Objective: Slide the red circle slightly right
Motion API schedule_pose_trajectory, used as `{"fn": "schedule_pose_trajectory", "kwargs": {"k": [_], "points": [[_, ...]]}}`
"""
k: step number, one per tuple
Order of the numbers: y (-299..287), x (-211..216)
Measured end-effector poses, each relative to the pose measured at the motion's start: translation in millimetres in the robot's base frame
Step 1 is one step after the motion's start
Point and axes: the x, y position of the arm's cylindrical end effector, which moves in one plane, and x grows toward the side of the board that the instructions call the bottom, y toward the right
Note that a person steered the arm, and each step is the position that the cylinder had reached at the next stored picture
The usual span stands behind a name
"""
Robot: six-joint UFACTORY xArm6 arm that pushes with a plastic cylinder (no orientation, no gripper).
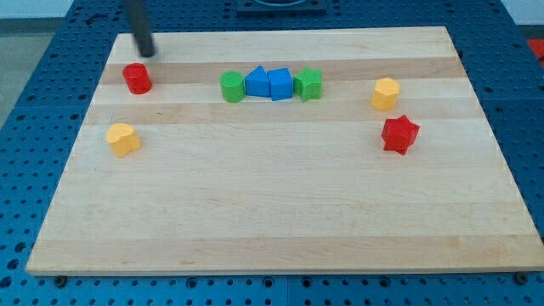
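In the camera view, the tip (148, 54) stands near the red circle (136, 78), at about its 1 o'clock, apart from it, on the worktop (280, 195). No jaws exist here, so nothing is held. It seems an approach step: the tip probably must go round to the circle's 9 o'clock side, then push it shortly toward 3 o'clock.

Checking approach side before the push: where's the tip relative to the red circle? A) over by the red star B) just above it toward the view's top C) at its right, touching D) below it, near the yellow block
B: my tip sits just above the red circle toward the view's top, a touch to its right, with a small gap between them.
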Motion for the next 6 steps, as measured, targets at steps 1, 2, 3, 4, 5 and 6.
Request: {"fn": "schedule_pose_trajectory", "kwargs": {"k": [1,2,3,4,5,6], "points": [[-40.1,32.3],[-40.7,38.4],[-14.7,44.4],[2.0,35.3],[19.0,47.3],[18.8,121.8]]}}
